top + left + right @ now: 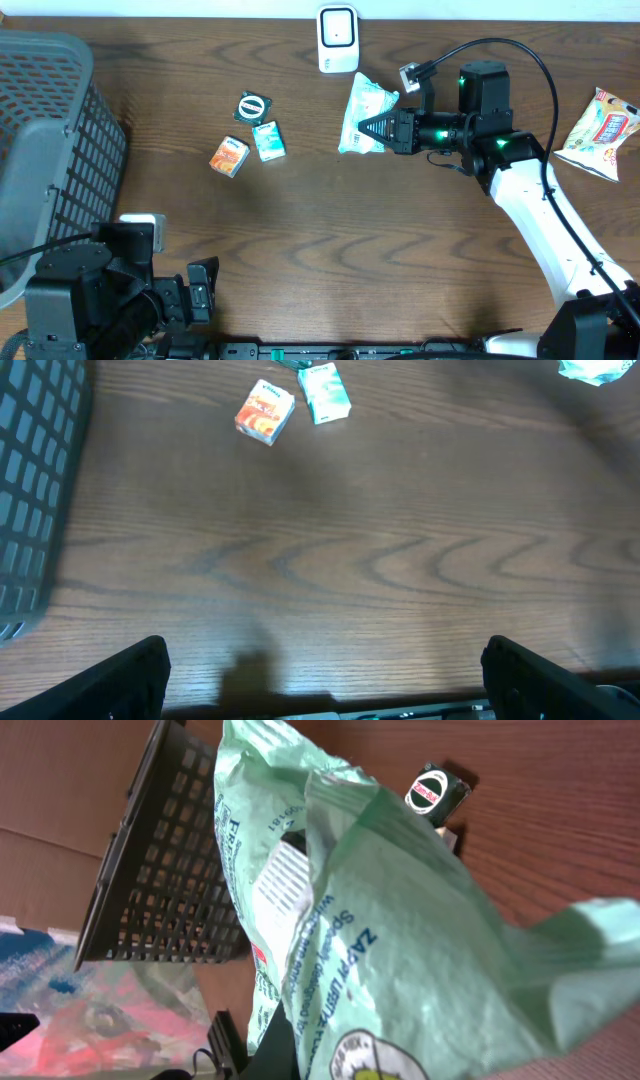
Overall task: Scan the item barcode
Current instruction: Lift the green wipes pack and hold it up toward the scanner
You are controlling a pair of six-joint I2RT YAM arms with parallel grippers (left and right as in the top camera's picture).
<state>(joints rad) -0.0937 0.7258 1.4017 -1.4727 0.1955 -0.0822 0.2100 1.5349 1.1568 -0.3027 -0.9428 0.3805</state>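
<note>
Right now the right hand (376, 128) is pressed together on the lower edge of the green packet (365, 108), pinching a fold of the thin film. The packet sits just below and to the right of the white scanner (338, 40) at the far edge of the tabletop (330, 230), near it but not in front of its window. From overhead I cannot tell whether the packet's far end rests on the wood or hangs free.

The wrist view shows a white panel with the barcode (285, 885) on the crumpled side of the packet, facing back toward the arm. I judge the step in hand to be presenting that panel to the scanner. That probably calls for a wrist roll that turns the printed side toward the scanner, then a short carry up and to the left until the panel faces the window squarely.

The film is soft and creased, so a slow turn should keep the slack from folding over the bars. The pinch needs to be firm, because a thin edge like this could slide out.

Further out, a small dark box (254, 106), a teal box (268, 140) and an orange box (229, 157) lie well left of the packet. Another snack bag (600, 133) lies to the right and a grey basket (50, 150) stands at the far left — none of them is in the way. The left hand (200, 288) is spread wide and empty, low over the near edge.
</note>
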